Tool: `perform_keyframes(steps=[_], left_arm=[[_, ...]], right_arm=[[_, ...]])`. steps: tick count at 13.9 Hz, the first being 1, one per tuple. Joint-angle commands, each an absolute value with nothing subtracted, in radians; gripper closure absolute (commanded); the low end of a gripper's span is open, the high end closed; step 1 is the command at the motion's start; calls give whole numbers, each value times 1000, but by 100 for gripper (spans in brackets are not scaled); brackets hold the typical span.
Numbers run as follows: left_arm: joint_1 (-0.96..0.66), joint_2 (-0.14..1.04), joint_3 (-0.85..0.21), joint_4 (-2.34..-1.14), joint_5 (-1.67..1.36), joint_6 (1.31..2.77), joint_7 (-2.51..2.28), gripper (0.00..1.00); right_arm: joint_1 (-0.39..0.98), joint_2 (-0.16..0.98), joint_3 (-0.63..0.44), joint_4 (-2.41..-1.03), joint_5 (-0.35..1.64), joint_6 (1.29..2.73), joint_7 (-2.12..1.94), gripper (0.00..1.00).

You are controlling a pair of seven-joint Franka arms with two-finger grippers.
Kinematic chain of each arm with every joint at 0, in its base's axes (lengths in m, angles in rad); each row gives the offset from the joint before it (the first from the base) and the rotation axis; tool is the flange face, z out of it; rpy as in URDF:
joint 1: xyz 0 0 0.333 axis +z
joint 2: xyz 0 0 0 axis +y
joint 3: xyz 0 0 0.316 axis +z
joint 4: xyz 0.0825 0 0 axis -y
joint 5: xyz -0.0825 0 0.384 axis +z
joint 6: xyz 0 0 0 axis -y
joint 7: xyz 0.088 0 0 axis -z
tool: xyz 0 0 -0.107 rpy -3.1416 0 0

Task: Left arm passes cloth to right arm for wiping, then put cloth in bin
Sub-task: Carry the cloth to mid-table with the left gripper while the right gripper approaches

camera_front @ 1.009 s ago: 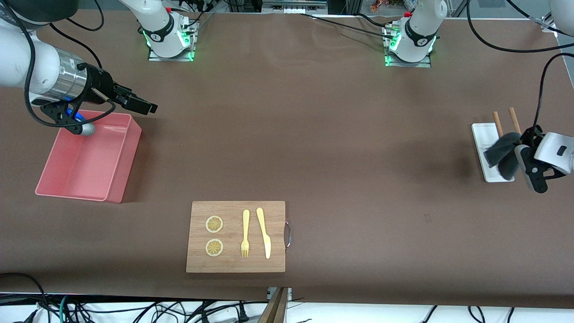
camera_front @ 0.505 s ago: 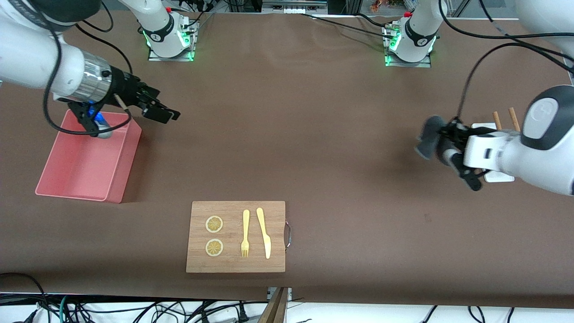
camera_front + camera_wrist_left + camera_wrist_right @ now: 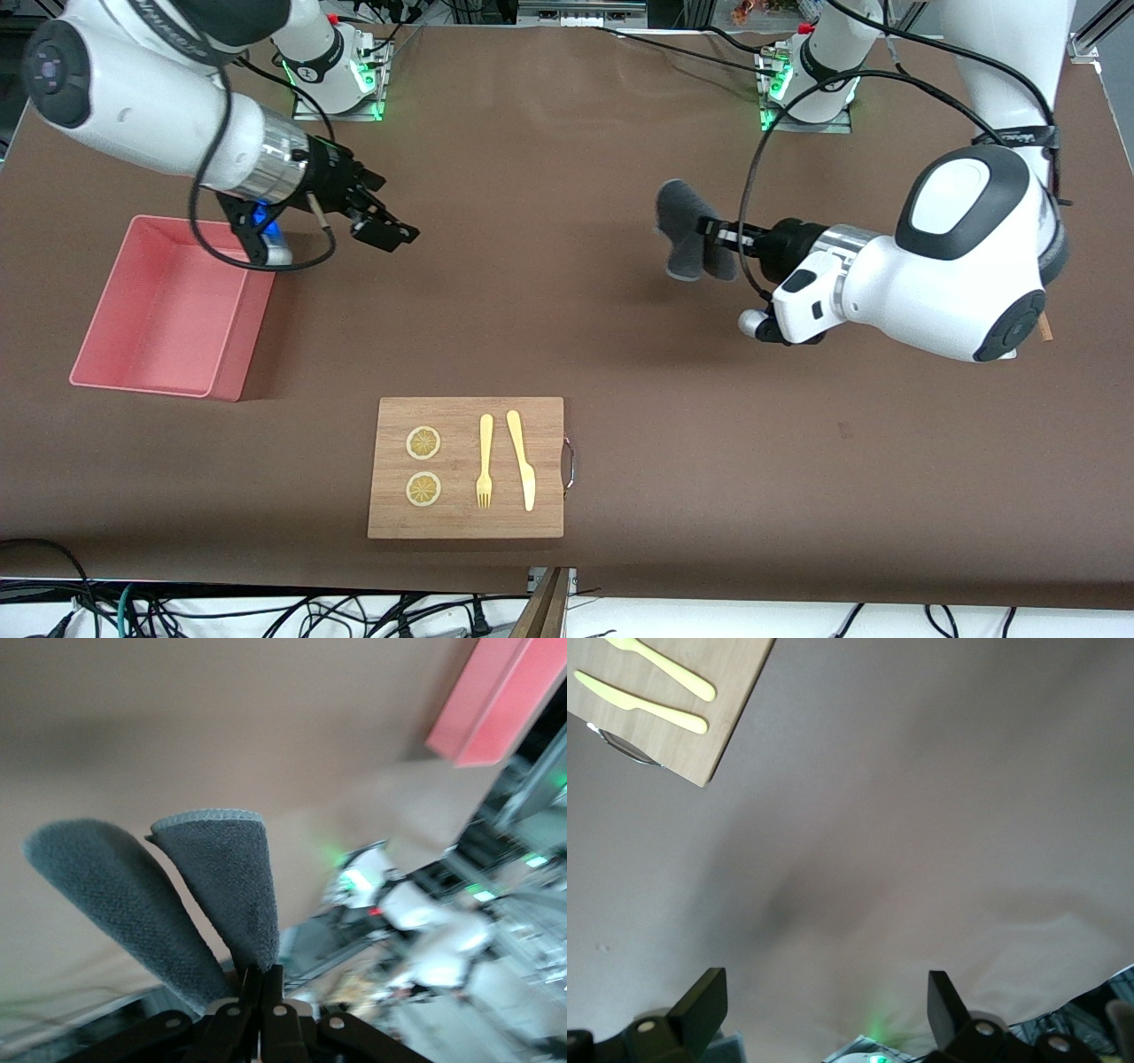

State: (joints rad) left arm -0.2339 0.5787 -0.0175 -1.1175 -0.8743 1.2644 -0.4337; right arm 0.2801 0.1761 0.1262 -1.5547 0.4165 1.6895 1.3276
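The dark grey cloth (image 3: 684,229) hangs folded in two flaps from my left gripper (image 3: 716,245), which is shut on it in the air over the bare table, toward the left arm's end of the middle. In the left wrist view the cloth (image 3: 221,877) sticks out from the closed fingertips of the left gripper (image 3: 261,979). My right gripper (image 3: 387,232) is open and empty over the table, just past the pink bin (image 3: 93,350) toward the middle. In the right wrist view the right gripper (image 3: 824,1001) has its jaws spread wide with nothing between them. A gap of bare table separates the two grippers.
A wooden cutting board (image 3: 467,523) with two lemon slices (image 3: 423,443), a yellow fork (image 3: 485,461) and a yellow knife (image 3: 523,461) lies near the front camera's edge. It also shows in the right wrist view (image 3: 735,682). The left arm's body hides the white tray.
The left gripper has carried the cloth from over the white tray toward the table's middle. The right gripper has moved from over the bin toward the middle.
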Motion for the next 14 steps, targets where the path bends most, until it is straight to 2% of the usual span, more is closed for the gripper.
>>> perform_keyframes(steps=[1,8,10,14], left_arm=[[-267,604,-3,-1081,-986,1359,-671,100],[-340,611,-3,-1091,-1153,1575,-989,100],[-365,611,-3,-1089,-1164,1646,-1070,100],[-373,611,-3,-1085,-1161,1658,-1103,100]], right_arm=[[311,198,118,-1534,437,1701,1390,0],[379,241,120,-1534,448,1758,1515,0],[379,241,117,-1534,527,1766,1539,0],[379,255,115,-1535,597,1778,1676,0]])
